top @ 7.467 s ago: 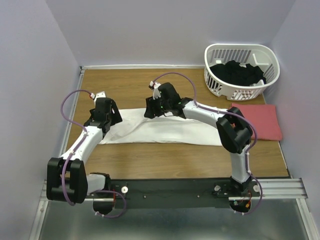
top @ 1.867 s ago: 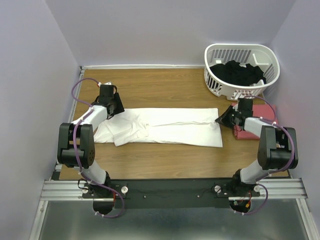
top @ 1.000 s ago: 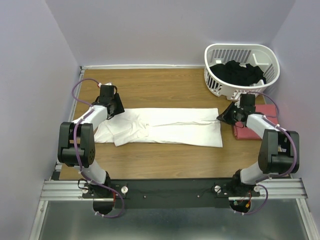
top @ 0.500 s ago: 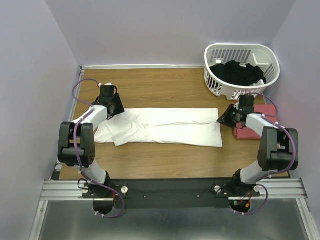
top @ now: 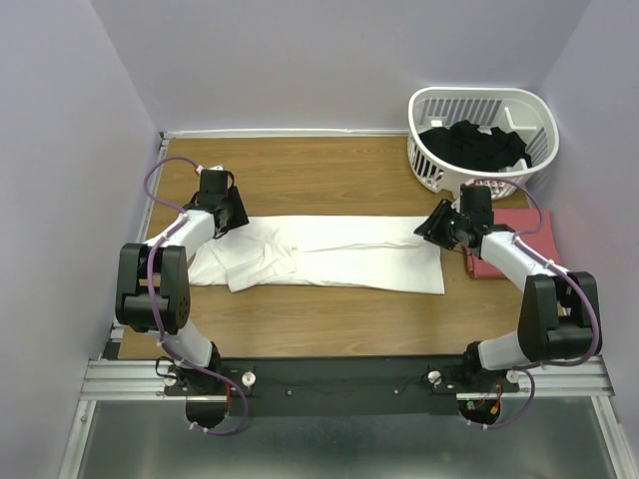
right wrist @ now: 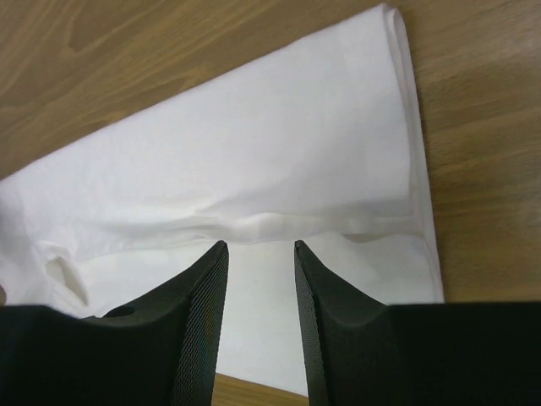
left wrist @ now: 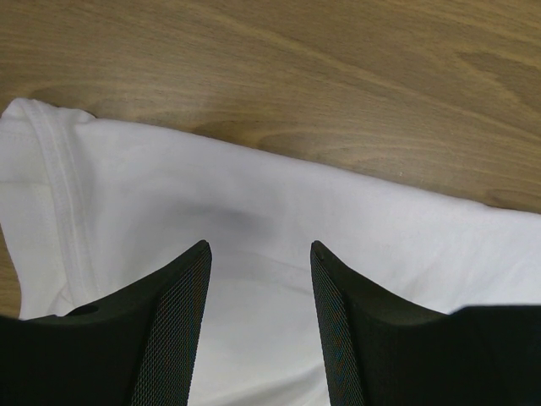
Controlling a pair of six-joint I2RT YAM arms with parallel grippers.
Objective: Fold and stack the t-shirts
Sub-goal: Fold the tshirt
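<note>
My right claw (top: pixel 427 230) hangs part-open and empty just over the right end of the large white cotton t-shirt (top: pixel 329 254); my left claw (top: pixel 236 220), also open and holding nothing, sits over its left sleeve end. The shirt lies as a long flat strip running left to right across the wooden table (top: pixel 329 170), one end near each claw. It looks smooth apart from a lengthwise crease and its rumpled left part, and the folded salmon-red t-shirt (top: pixel 494 267) lies just beside its right end.

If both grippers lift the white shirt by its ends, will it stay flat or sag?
Likely sags in the middle: the white t-shirt is thin cloth, creased along its length. Probably light; the layered edges at its right end may slip apart.
</note>
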